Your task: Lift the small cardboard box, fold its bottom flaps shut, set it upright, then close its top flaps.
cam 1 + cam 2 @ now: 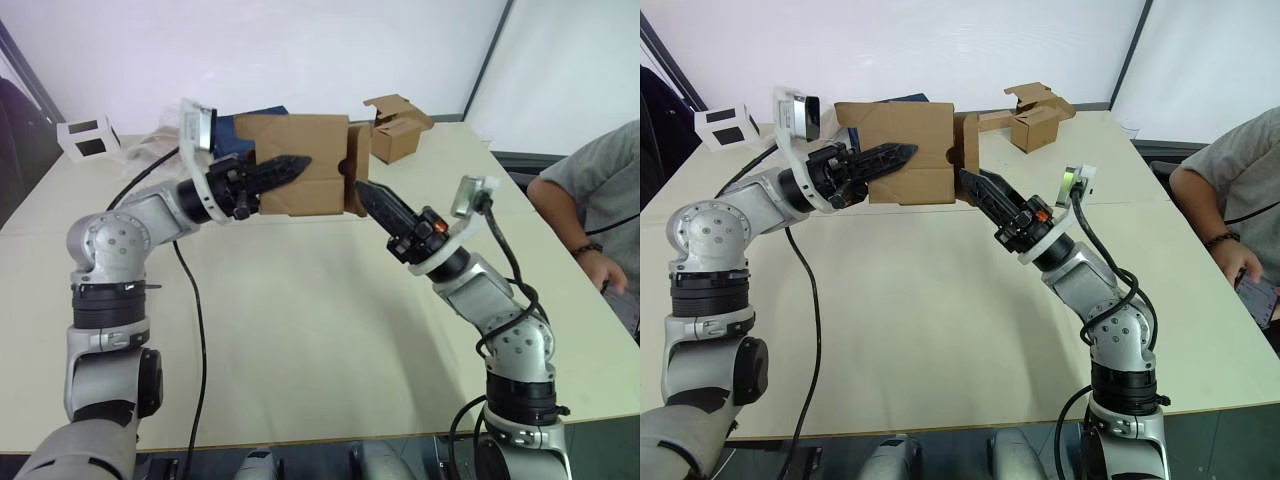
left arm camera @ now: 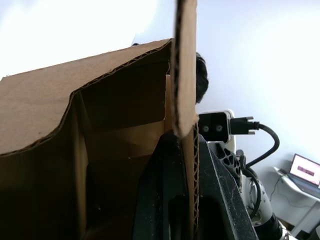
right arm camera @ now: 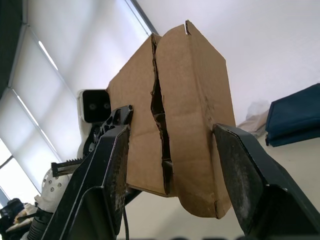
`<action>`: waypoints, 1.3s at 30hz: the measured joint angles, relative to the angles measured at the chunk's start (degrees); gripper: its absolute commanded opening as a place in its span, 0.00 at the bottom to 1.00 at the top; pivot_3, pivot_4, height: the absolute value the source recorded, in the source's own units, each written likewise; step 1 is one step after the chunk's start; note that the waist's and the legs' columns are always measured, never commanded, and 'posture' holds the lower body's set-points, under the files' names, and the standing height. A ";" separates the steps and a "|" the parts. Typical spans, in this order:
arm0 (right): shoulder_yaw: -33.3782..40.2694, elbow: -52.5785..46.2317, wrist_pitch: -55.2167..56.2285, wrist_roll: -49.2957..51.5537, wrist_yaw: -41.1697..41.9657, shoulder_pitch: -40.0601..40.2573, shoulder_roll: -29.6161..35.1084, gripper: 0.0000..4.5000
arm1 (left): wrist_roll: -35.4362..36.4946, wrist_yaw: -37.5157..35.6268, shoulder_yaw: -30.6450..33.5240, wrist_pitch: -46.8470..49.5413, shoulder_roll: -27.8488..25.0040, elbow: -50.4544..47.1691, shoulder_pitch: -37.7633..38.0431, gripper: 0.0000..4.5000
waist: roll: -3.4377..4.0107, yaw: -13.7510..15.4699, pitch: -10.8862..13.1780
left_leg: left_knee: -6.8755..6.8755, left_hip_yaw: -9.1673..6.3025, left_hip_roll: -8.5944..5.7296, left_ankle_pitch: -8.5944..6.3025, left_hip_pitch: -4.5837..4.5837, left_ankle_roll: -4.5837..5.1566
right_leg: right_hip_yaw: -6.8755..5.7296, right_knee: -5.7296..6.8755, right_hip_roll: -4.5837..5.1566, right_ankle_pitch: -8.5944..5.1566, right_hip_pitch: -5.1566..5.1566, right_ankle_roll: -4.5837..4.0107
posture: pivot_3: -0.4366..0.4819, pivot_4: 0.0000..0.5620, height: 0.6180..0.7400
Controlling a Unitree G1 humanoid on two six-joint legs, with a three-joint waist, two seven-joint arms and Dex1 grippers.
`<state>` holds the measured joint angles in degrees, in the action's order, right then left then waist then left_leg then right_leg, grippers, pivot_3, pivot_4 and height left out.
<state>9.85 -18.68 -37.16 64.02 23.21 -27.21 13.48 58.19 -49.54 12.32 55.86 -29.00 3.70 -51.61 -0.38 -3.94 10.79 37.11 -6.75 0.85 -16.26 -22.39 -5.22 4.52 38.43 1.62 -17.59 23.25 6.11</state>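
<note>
Held clear of the tabletop between both arms: the small cardboard box, lifted and lying on its side. Clamped by the left gripper, one finger inside and one outside a side wall, as the left wrist view shows along the corrugated edge. Turned toward the right gripper and directly ahead of its parted, empty jaws: the bottom flaps, two of them folded nearly together with a ragged seam left between, framed by both fingers in the right wrist view. Nearer to that end, clearly, the right arm, so probably the one to press the flaps flat. Plain brown, unmarked, roughly cube-shaped, edges a little worn. Further back on the tabletop, a second brown box with raised flaps; at the right edge, a seated person's arm
</note>
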 measured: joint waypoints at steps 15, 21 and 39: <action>-0.51 1.07 0.60 -3.53 -0.08 -0.05 -0.02 0.31 | 0.06 -0.22 0.16 0.04 -0.02 -0.19 0.11 0.00 | 0.00 0.00 0.00 | 0.00 0.00 0.00 0.00 0.00 0.00 | 0.00 0.00 0.00 0.00 0.00 0.00 | 0.48 0.27 1.00; -0.43 1.42 1.22 -4.36 -0.53 -0.29 -0.24 0.31 | 0.69 -0.28 0.17 0.11 -0.02 -1.41 0.33 0.00 | 0.00 0.00 0.00 | 0.00 0.00 0.00 0.00 0.00 0.00 | 0.00 0.00 0.00 0.00 0.00 0.00 | 0.48 0.27 1.00; -0.30 0.27 -0.82 -1.15 -0.89 -0.19 -0.02 0.31 | 1.04 -0.02 0.21 0.08 -0.02 -0.34 1.15 0.00 | 0.00 0.00 0.00 | 0.00 0.00 0.00 0.00 0.00 0.00 | 0.00 0.00 0.00 0.00 0.00 0.00 | 0.48 0.27 1.00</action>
<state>9.54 -18.40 -37.97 62.87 22.32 -27.40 13.46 59.22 -49.56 12.52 55.95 -29.02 3.36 -50.46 -0.38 -3.94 10.79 37.11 -6.75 0.85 -16.26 -22.39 -5.22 4.52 38.43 1.62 -17.59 23.24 6.11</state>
